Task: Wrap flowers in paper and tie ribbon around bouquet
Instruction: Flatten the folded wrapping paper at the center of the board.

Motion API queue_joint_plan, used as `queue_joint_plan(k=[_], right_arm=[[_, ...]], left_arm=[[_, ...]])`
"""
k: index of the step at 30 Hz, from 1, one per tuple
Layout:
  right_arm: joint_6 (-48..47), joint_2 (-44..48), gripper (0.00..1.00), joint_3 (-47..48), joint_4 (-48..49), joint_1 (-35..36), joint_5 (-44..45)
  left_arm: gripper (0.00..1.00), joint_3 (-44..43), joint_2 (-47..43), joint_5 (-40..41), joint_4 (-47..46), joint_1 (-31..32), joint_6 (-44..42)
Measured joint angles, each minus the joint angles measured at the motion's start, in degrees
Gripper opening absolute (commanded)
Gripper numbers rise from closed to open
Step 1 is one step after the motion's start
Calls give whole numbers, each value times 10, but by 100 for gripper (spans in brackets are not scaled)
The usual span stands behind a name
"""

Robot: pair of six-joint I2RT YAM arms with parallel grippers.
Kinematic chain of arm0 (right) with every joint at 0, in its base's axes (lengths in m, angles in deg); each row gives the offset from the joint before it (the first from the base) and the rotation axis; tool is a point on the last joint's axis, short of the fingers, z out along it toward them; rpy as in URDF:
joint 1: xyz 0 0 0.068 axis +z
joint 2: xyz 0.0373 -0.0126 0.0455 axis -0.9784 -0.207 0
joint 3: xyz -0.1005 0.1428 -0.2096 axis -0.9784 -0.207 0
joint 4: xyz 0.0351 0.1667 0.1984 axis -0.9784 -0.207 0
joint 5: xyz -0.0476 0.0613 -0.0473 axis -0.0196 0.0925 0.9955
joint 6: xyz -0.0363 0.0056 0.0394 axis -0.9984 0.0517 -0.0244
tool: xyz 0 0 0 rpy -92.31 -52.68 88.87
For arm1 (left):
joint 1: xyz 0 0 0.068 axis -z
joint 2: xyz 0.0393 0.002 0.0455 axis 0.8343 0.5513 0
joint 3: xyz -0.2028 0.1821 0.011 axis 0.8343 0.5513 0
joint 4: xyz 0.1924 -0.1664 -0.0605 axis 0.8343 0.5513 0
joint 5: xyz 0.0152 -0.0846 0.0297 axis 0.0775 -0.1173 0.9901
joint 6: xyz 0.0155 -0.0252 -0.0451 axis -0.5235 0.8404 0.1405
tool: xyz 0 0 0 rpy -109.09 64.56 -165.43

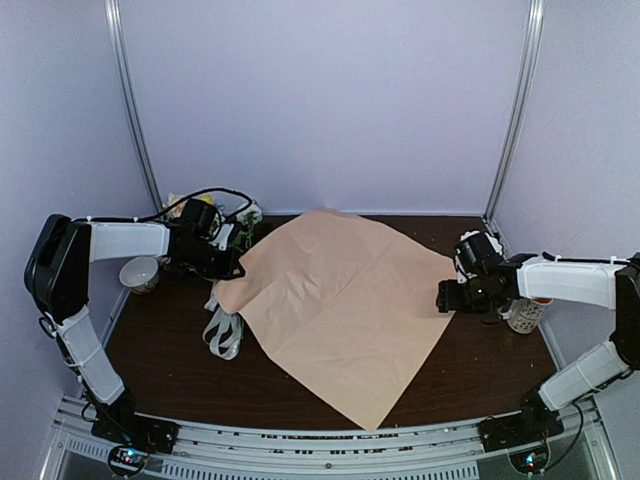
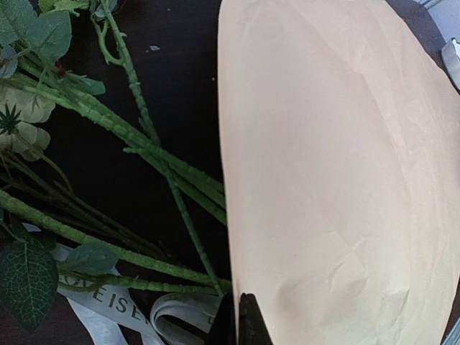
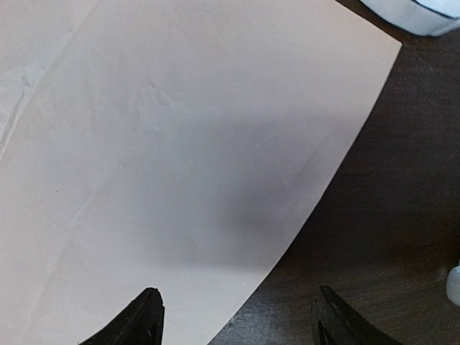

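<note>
Reading the ribbon (image 2: 108,305) first: it carries small dark capitals, and just left of my left hand (image 2: 243,320) I can make out "E ISE". The rest of the line is lost in the folds and under the stems. I see no other writing anywhere.

My left hand is pinched fully shut, and its tips meet right at the near edge of the paper (image 2: 338,172), so it appears to have that edge in its grip. From there the sheet spreads ahead and to the right of this hand, tan side up, bulging a little off the bench (image 3: 402,215). The flowers (image 2: 180,172) lie ahead and to the left of it. Their green stems run in under the paper's edge, and the leaves and a pale bloom sit farther left. The cream ribbon loops lie beneath the stems, just beside my closed tips.

My right hand (image 3: 238,293) stands wide open and holds nothing. It hangs over the paper's opposite corner, with its left finger above the sheet and its right finger above bare bench.
</note>
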Motion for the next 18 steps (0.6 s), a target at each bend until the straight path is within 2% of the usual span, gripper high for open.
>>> queue_joint_plan(k=[4,8,18], right_arm=[[83,33,72,-83,64,-41,-30],[144,33,71,-127,110,-61,-53],[212,-62,68,-109,259,-79,-118]], left_arm=[[0,0,0,8,8,0,-13],[0,0,0,10,9,0,-19],[0,0,0,12,9,0,-28]])
